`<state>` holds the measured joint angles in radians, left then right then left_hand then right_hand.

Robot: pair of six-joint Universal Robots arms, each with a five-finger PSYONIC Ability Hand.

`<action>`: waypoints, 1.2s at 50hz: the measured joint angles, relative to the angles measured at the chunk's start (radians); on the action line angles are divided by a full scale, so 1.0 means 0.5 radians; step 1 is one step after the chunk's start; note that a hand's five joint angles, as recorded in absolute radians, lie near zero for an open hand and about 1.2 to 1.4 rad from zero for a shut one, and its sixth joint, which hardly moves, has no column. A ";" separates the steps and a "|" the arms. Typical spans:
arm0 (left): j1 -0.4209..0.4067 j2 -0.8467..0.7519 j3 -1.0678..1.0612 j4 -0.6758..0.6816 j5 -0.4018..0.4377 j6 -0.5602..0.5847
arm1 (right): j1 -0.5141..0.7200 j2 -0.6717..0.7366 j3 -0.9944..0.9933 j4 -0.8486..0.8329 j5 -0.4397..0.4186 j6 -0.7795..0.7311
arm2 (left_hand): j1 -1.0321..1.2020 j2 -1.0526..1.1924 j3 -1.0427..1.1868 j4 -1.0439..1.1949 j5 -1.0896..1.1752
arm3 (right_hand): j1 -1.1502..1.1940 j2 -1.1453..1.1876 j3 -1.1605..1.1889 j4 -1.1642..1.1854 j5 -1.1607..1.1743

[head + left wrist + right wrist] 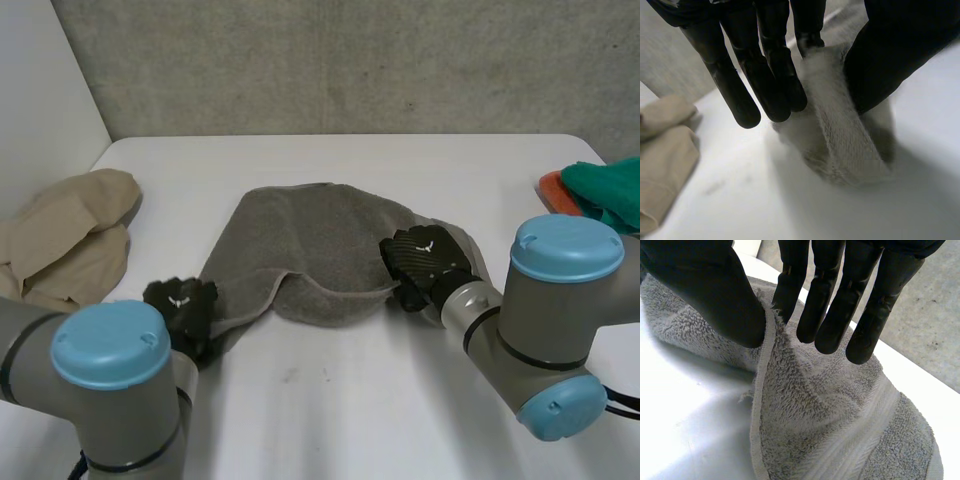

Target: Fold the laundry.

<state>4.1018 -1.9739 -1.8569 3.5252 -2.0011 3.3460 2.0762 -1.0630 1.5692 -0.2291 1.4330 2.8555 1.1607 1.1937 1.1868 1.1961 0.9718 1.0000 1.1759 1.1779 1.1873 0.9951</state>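
Nearest the lens are two arms, my left arm (110,345) and my right arm (565,250), with one hand on each.

1. Left hand (182,310): grasping. Straight fingers (765,70) stand on one side and the thumb (890,55) on the other. A raised fold of the towel (320,240) is pinched between them, at its near left corner.
2. Right hand (425,262): grasping. The hemmed edge at the towel's near right side is nipped between thumb and straight fingers.

Cloths: four.
- One grey towel lies crumpled at the middle of the table (350,400), its near hem curving between my hands.
- One beige cloth (70,235) is bunched at the table's left edge, apart from the towel.
- One green cloth (610,190) lies at the far right edge, partly over one orange cloth (553,190).

The head view gives both hands and the green cloth together. The left wrist view adds the pinch itself, with the beige cloth beside the fingers. The right wrist view adds the towel's woven band and the concrete wall (930,330).
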 measured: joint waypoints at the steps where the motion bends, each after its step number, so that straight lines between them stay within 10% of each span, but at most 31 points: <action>1: 0.007 0.009 0.003 0.010 0.001 0.008 | -0.002 -0.002 -0.001 0.003 -0.002 0.000 | 0.000 0.000 0.000 0.000 0.000 | 0.000 0.000 0.000 0.000 0.000; 5: 0.045 0.072 0.021 0.045 0.010 0.053 | -0.008 -0.018 -0.008 0.047 -0.021 -0.001 | 0.000 0.000 0.000 0.000 0.000 | -0.087 -0.059 -0.062 -0.061 -0.061; 8: 0.076 0.154 0.048 0.052 0.026 0.081 | -0.029 -0.053 -0.032 0.193 -0.073 0.008 | 0.000 0.000 0.000 0.000 0.000 | -1.434 -1.592 -1.571 -1.569 -1.519; 12: 0.106 0.239 0.072 0.045 0.057 0.090 | -0.126 -0.091 -0.065 0.382 -0.129 0.043 | 0.000 0.003 0.002 0.001 0.000 | -1.593 -1.909 -1.922 -1.906 -1.852; 30: 0.179 0.557 0.197 0.005 0.359 0.087 | -0.713 -0.207 0.143 0.478 -0.322 0.466 | 0.000 0.005 0.008 0.008 0.000 | -1.593 -1.909 -1.923 -1.906 -1.856; 46: 0.063 0.703 0.496 -0.152 0.453 0.072 | -0.279 -0.135 0.242 0.092 -0.261 0.968 | 0.000 0.008 0.011 0.009 0.000 | -1.593 -1.909 -1.923 -1.906 -1.856; 60: 0.067 0.691 0.705 -0.200 0.444 0.070 | -0.005 0.193 -0.011 -0.093 0.092 0.784 | 0.000 0.008 0.011 0.010 0.000 | -1.572 -1.867 -1.870 -1.877 -1.820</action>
<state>4.1351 -1.6284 -1.5043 3.4254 -1.7791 3.3809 2.0735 -0.9666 1.5637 -0.2756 1.4787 3.2476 1.1607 1.1977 1.1921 1.2010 0.9718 0.2139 0.2426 0.2431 0.2486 0.0853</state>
